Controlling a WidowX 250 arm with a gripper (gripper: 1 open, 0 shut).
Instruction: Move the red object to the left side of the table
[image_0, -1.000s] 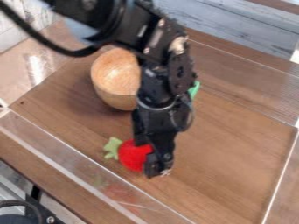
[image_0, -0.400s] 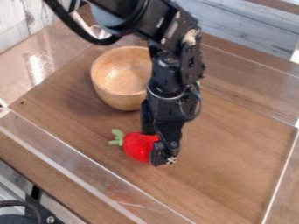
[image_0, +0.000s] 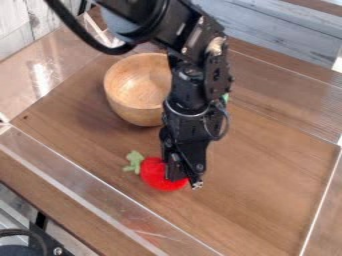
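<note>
- Gripper (image_0: 183, 176) points straight down at the near part of the table (image_0: 267, 190); its black fingers are drawn in against the red object (image_0: 163, 177) — clamped on it, as far as the view shows.
- Red object sits at the fingertips, low against the tabletop; whether it rests on the wood or is just clear of it cannot be told. Most of its red body shows on the camera-left side of the fingers, with the light-green leafy stem (image_0: 132, 163) sticking out further to camera left.
- Wooden bowl (image_0: 134, 88) stands behind the gripper, up and to camera left, apart from the red object and partly hidden by the arm (image_0: 194, 80).
- Clear acrylic wall (image_0: 80, 190) runs along the near edge — just in front of the red object.
</note>
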